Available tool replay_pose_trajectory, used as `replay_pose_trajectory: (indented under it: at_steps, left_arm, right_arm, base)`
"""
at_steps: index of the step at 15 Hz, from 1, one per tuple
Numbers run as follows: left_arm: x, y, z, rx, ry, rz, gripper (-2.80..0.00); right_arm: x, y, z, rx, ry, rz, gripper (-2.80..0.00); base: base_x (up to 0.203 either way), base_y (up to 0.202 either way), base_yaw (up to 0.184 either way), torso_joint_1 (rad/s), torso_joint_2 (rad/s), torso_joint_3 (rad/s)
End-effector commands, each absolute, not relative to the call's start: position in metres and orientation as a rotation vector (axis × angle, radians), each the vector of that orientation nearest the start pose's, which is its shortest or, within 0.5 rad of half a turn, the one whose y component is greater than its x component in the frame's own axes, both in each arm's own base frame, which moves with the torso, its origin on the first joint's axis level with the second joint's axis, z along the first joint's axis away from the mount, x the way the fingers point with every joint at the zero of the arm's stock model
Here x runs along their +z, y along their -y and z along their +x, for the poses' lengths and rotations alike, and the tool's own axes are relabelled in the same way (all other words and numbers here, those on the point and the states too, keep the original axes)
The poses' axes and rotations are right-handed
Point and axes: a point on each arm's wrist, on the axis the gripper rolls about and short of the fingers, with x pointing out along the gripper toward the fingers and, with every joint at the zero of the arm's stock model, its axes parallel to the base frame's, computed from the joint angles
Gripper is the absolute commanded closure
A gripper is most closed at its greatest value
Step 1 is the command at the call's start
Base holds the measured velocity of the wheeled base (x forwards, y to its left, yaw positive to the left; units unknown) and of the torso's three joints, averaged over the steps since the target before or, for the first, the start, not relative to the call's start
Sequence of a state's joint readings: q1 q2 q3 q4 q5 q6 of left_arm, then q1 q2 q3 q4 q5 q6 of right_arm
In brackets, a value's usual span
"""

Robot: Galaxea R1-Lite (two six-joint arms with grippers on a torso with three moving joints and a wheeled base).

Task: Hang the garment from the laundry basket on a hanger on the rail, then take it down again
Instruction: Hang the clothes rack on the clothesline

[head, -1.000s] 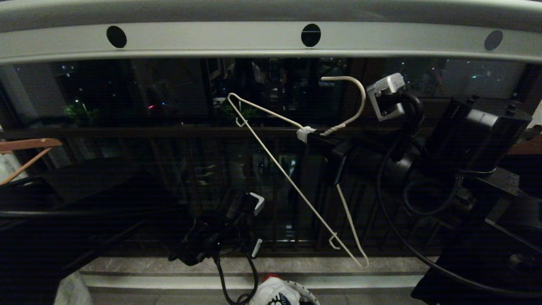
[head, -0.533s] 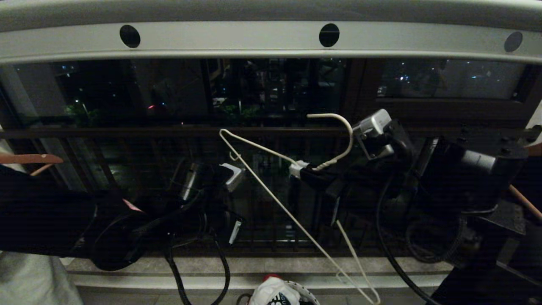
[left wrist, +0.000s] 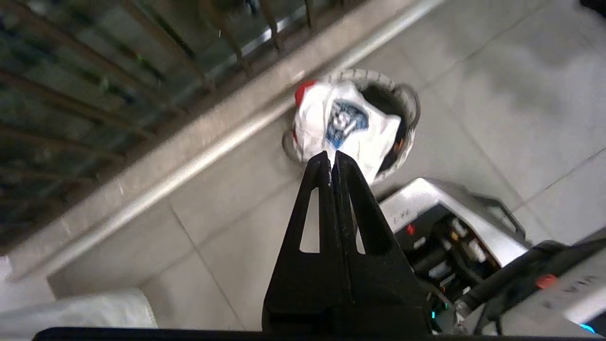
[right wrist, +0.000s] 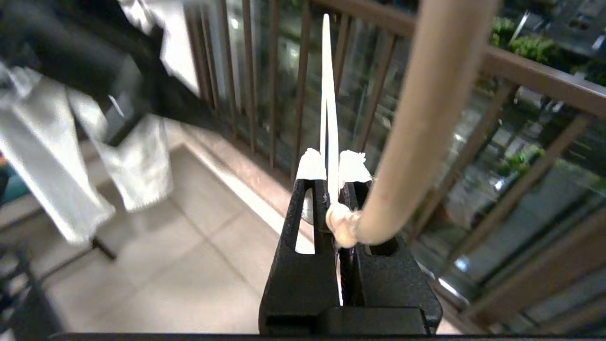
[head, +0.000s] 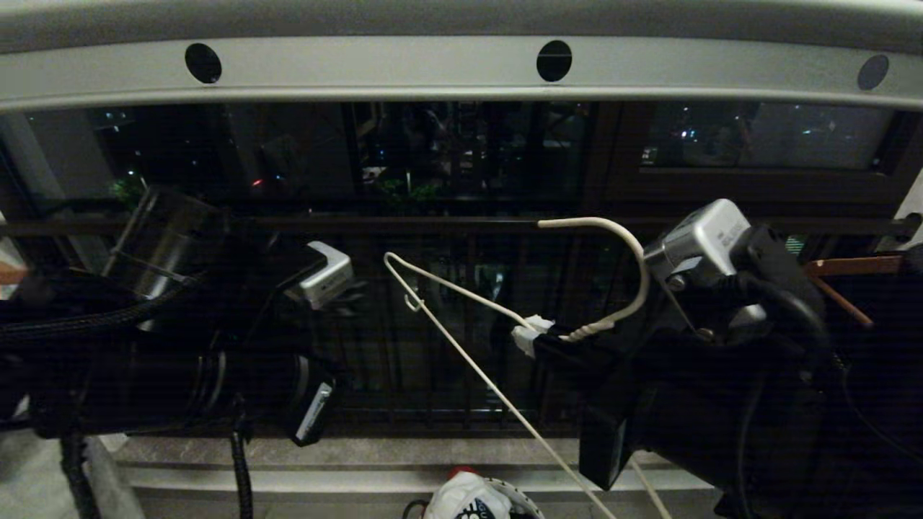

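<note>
Two grippers, both clenched. My right gripper point(right wrist: 333, 177) had the hanger point(head: 461, 360) pinched at its twisted neck, white-taped fingertips point(right wrist: 311, 166) either side of the wire, hook curling up beside the wrist. In the head view the hanger sat tilted, one shoulder up toward the middle, the long bottom wire running down and off frame. Bare wire, nothing on it.

My left gripper point(left wrist: 333, 158) was pressed flat together with nothing between the fingers, aimed down at the floor.

Below it, the garment point(left wrist: 343, 123) lay bunched on top of the laundry basket point(left wrist: 409, 102), blue print facing up, partly spilling over the rim. Basket stood on the tiles just beside the low kerb under the balcony bars.

Farthest off and overhead, the rail point(head: 375, 65) ran across the top of the head view, well apart from the hanger hook.

My read: late step, hanger in hand, shirt already back in the basket. Next move called for lifting the bare hanger to the rail with my right gripper, keeping my left away from the shirt. Collar wasn't visible in that bundle.
</note>
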State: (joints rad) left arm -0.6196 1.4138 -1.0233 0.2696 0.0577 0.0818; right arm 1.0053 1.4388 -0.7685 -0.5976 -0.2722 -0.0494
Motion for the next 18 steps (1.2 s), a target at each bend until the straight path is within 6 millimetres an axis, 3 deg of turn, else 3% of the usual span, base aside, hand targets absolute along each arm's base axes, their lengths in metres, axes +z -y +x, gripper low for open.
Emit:
replay_pose_trajectory:
  at_steps: [1,4,9,18]
  left_arm:
    - [0.261,0.115,0.162,-0.570,-0.509,0.268,0.00]
    - [0.266,0.112,0.158,-0.577,-0.483,0.268,0.00]
    - [0.276,0.106,0.151,-0.578,-0.433,0.249,0.00]
    - [0.290,0.095,0.135,-0.571,-0.358,0.228,0.00]
  right_arm:
    - [0.260,-0.195,0.124,0.743,-0.034,-0.088,0.00]
    - [0.284,-0.193,0.118,0.722,-0.033,-0.091,0.00]
    - [0.298,-0.199,0.118,0.683,-0.035,-0.098,0.00]
    - [0.303,-0.233,0.137,0.613,-0.021,-0.153,0.00]
  base:
    - [0.000,0.000,0.000,0.000,0.00,0.000]
    - [0.000,0.000,0.000,0.000,0.00,0.000]
    - [0.000,0.000,0.000,0.000,0.00,0.000]
    - [0.000,0.000,0.000,0.000,0.00,0.000]
